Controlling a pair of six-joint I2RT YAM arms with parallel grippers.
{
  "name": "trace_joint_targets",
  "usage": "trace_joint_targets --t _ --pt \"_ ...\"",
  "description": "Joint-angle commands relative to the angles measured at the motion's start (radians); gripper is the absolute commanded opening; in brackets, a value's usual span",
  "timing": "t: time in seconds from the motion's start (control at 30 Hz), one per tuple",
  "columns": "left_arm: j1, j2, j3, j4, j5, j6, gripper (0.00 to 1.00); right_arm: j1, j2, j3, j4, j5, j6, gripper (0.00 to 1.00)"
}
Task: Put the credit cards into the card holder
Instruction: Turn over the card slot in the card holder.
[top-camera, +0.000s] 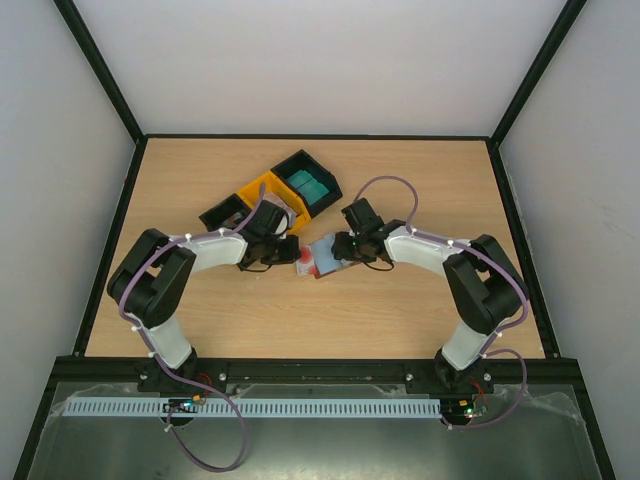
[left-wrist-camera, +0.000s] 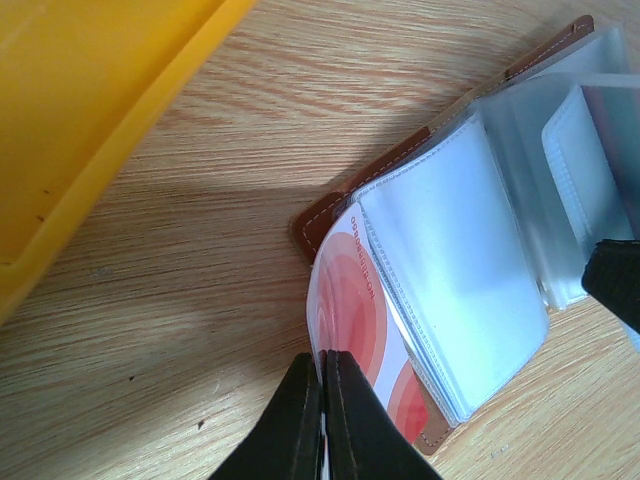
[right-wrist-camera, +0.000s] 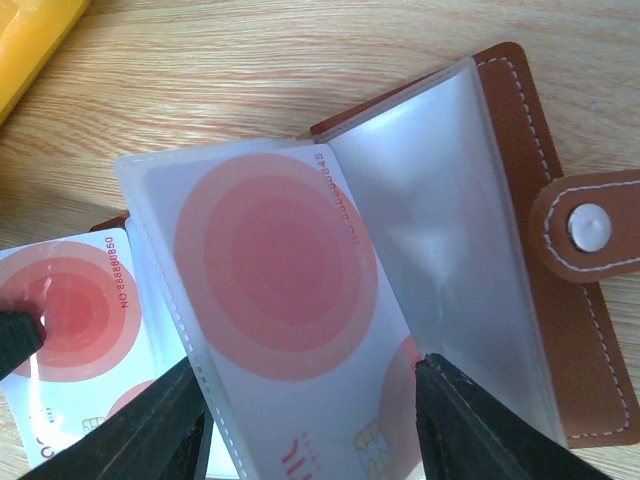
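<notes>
So the left gripper (left-wrist-camera: 322, 400) is clamped shut on the near edge of a white card (left-wrist-camera: 350, 290) with red circles. The card is held by one long edge, with the other toward the brown card holder (left-wrist-camera: 322, 212), which is lying opened up on the table (left-wrist-camera: 180, 300) just to that gripper's right, not far from the yellow bin (left-wrist-camera: 90, 120). The right gripper (right-wrist-camera: 310, 372) is parked on the holder's far side with its jaws spread. A clear sleeve (right-wrist-camera: 132, 230) is straddled between them with a second card (right-wrist-camera: 270, 260) already tucked inside, and no real pinch on it can be made out. The bit that matters: the held card is on the left of the fanned sleeves, its leading edge up by the holder's spine corner and partly hidden under the lifted sleeve. Whether it's started into a pocket can't be told. The left arm is clearly the one placed for the push, so a straight slide across the card's width into the holder is probably what's called for. An empty sleeve (right-wrist-camera: 440, 220) is seen further right. Buckling looks like the likely risk, since the card is thin and only gripped at one edge.
</notes>
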Motion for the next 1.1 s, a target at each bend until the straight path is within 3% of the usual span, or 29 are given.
trace_joint_targets --t 0.0,0.23,0.63,0.73,0.83,1.07 --pt "-0.006 0.038 -0.038 -0.091 -0.020 0.026 0.03 -0.003 0.002 -0.010 -0.004 0.066 0.009 0.54" --pt "-0.007 0.039 -0.036 -0.091 -0.017 0.025 0.03 -0.003 -0.016 -0.001 -0.051 0.240 0.007 0.63" --pt "-0.007 0.042 -0.028 -0.092 -0.015 0.024 0.03 -0.003 -0.030 0.030 -0.091 0.294 -0.026 0.67" --pt "-0.006 0.043 -0.028 -0.093 -0.015 0.025 0.03 -0.003 -0.047 0.034 -0.082 0.248 -0.044 0.67" --pt "-0.007 0.047 -0.025 -0.092 -0.014 0.025 0.03 -0.004 -0.052 0.034 -0.070 0.188 -0.056 0.65" --pt "-0.006 0.048 -0.025 -0.093 -0.013 0.028 0.03 -0.003 -0.033 0.021 -0.032 0.097 -0.056 0.46"
